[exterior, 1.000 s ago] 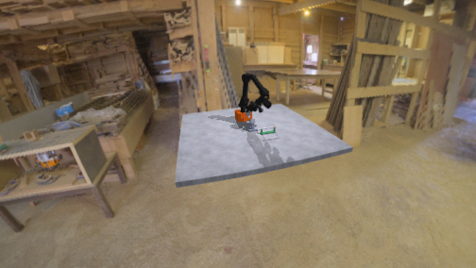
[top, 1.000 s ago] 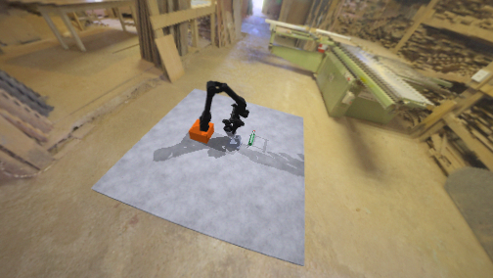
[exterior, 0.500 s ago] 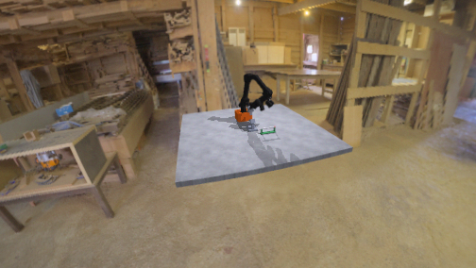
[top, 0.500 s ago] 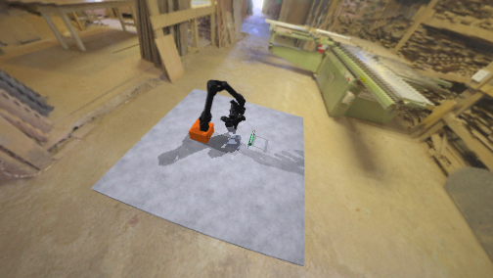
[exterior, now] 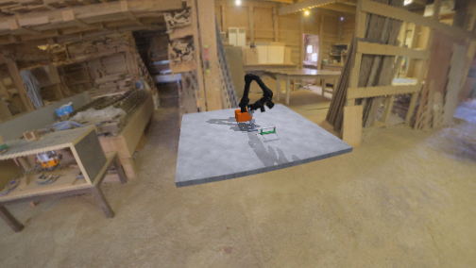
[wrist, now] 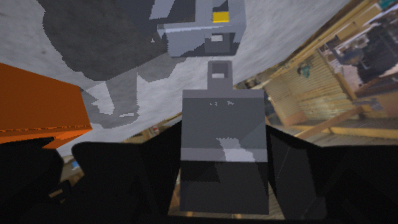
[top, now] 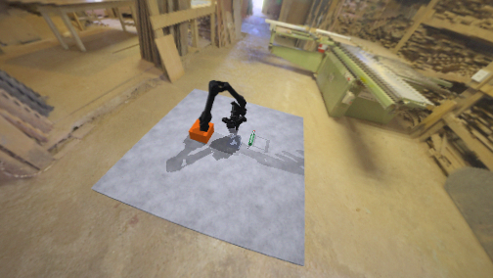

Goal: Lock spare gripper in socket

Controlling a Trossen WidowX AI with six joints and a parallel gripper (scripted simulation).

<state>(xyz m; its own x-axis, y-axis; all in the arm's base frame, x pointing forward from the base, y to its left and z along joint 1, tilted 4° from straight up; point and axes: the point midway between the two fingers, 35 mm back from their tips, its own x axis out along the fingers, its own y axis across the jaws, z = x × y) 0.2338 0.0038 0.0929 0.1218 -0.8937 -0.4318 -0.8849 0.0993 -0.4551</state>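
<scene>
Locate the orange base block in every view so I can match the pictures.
Top: the orange base block is left of centre, near mid-height, under the arm's foot.
Exterior: nearly central, slightly above the middle.
Wrist: at the left edge, around mid-height, cut off by the frame.
Shared landmark: the grey slab.
</scene>
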